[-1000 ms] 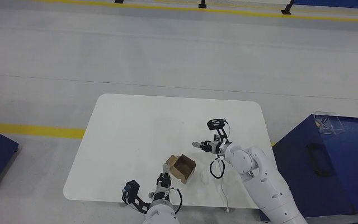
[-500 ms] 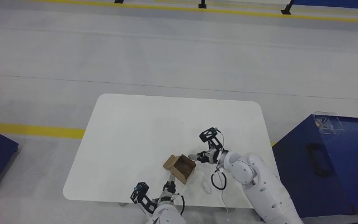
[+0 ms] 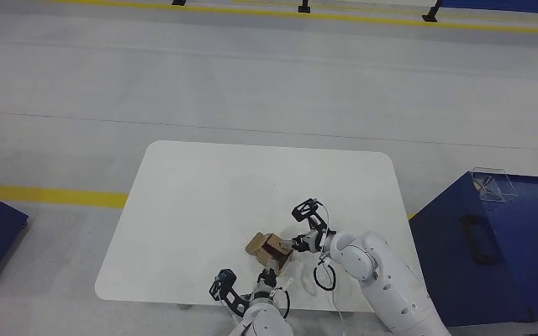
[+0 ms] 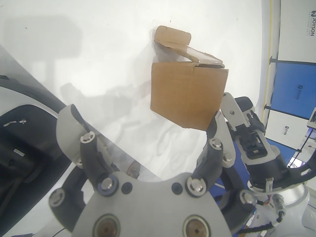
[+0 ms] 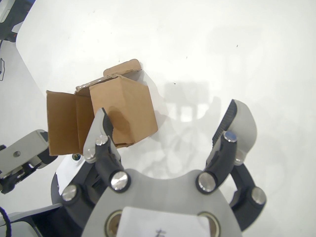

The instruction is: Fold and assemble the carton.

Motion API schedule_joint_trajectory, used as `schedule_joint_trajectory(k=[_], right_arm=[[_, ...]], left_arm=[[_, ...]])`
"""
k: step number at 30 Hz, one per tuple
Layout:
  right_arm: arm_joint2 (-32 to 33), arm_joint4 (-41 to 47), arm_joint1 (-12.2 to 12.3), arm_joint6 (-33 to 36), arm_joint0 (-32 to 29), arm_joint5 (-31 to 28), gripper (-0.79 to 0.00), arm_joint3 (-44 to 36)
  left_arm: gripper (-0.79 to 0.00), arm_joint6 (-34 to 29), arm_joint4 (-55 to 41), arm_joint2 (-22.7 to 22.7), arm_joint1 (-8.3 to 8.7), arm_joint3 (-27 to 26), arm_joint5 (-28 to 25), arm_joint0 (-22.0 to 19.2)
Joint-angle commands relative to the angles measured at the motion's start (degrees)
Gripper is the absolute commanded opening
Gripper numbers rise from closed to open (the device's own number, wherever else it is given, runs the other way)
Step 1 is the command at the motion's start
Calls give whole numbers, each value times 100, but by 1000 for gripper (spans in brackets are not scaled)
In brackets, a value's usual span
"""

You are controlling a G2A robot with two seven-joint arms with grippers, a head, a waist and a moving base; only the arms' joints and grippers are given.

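Note:
A small brown carton (image 3: 271, 249) stands with its open end up near the front edge of the white table (image 3: 210, 193). It is partly erected, with one end open and its flaps spread. In the right wrist view the carton (image 5: 123, 109) has one of the fingers (image 5: 102, 122) of my right gripper (image 5: 170, 119) at the flap over its open top, folding it inward; that gripper is open, with nothing between its fingers. My left gripper (image 4: 144, 122) stands open with one finger against the carton's front flap. From above, the right gripper (image 3: 290, 245) is at the carton's right and the left gripper (image 3: 267, 275) is below it.
A blue cabinet (image 3: 479, 244) stands beside the table's right edge, with a clear container (image 3: 494, 183) on top. A thin cable (image 3: 336, 294) hangs by the right arm near the front edge. The table's back and left are bare white surface.
The right gripper has moved left across the table until it reached the carton's side. The left arm has slid right along the front edge. The carton has shifted slightly left.

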Motion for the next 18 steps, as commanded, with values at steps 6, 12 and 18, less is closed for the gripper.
schedule_joint_trajectory(k=[6, 12, 18], right_arm=[[-29, -28, -11, 16, 63, 24, 0, 67], [-4, -136, 2, 28, 45, 1, 0, 8], [17, -181, 10, 30, 16, 10, 0, -53]], left_arm=[[0, -117, -106, 87, -106, 422, 0, -220], [0, 7, -330, 83, -211, 771, 0, -389], [0, 312, -707, 88, -321, 926, 0, -475]])
